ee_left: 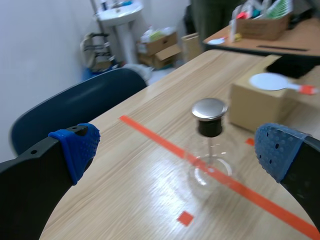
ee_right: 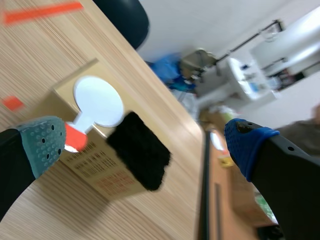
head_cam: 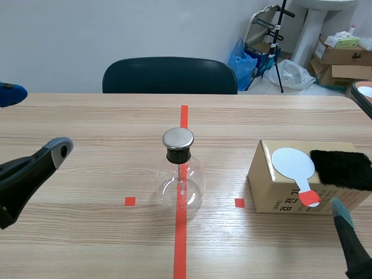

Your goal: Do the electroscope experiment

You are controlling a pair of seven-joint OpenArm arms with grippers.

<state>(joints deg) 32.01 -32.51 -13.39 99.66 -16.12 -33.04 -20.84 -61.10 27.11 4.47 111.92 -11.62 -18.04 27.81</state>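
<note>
Standing upright on the bench (head_cam: 87,232), on the tape line (head_cam: 180,244), scene view: electroscope flask (head_cam: 179,174), metal cap up. Paddle (head_cam: 293,164) + fur pad (head_cam: 342,170) lay atop cardboard box (head_cam: 273,195), to robot's right of flask.
L wrist view: left pincer (ee_left: 175,150) wide apart, empty; flask ahead, between its fingers.
R wrist view: right pincer (ee_right: 147,145) apart, empty; paddle's red handle just beside one pad (ee_right: 42,145), long axis pointing away from pincer. Judged: right arm nearer paddle.

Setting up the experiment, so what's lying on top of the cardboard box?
A white round paddle with a red handle and a black fuzzy pad lie on the cardboard box. The box top under them is covered.
</note>
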